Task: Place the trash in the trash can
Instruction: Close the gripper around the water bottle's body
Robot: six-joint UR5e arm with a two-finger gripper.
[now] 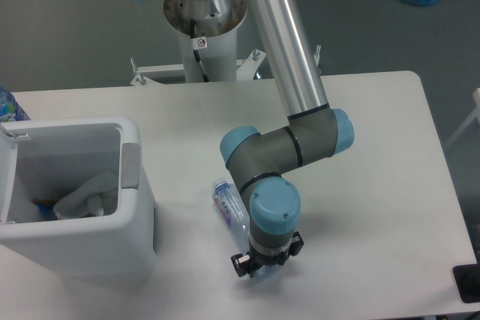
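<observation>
Clear plastic catches the light at the near edge of the table (375,110): the bottle (229,207) lies on its side, cap pointing toward eleven o'clock, its lower end under the gripper (264,264). The wrist hides the jaws from above, so I cannot tell whether they grip it. At nine o'clock from the bottle stands the white trash can (112,237), with the crumpled paper (86,194) lying inside. Farther back is the arm's base column (206,35).

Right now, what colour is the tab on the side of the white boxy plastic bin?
Grey. The tab sits on the bin's right wall, clearest in the fixed camera view.
</observation>
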